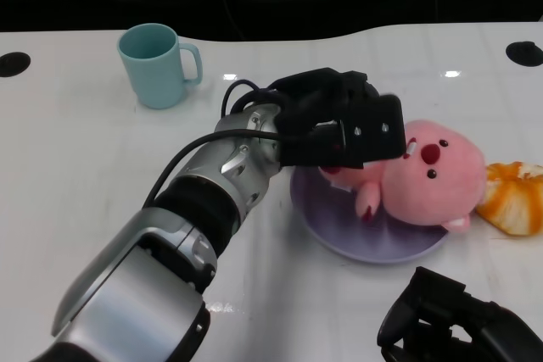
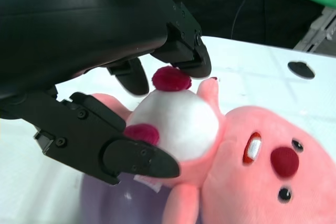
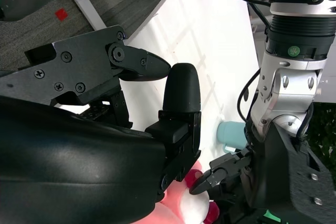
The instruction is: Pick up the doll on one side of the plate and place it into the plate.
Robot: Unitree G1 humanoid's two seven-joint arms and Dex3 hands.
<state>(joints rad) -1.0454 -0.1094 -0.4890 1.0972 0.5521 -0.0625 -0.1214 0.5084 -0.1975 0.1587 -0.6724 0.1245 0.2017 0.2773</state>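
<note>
Hidden: in the head view the left hand [image 1: 339, 125] covered the rear end of the pink doll [image 1: 428, 180], so its hold could not be read there; the far rim of the purple plate [image 1: 373, 243] lay under doll and hand
Cut off: the right hand [image 1: 458, 324] showed only as a dark bulk at the lower edge of the head view, and whether it was open or closed could not be told from that view
Left wrist view: the left hand's fingers [image 2: 136, 158] were open on either side of the doll's white belly [image 2: 176, 121] – one below, others above by a dark red foot
Right wrist view: the right hand [image 3: 157, 108] hung with fingers closed, holding nothing; past it stood the left forearm [image 3: 286, 87], a bit of the teal mug [image 3: 231, 132] and a sliver of pink and white doll at the edge
Doll: lying on the plate, head toward the robot's right, touching a peeled orange [image 1: 513, 197] just beside the plate
Surface: a glossy white table [image 1: 85, 167], the mug [image 1: 157, 65] well apart at the far left
Room: black backdrop beyond the table – grey floor and a red object in the right wrist view
</note>
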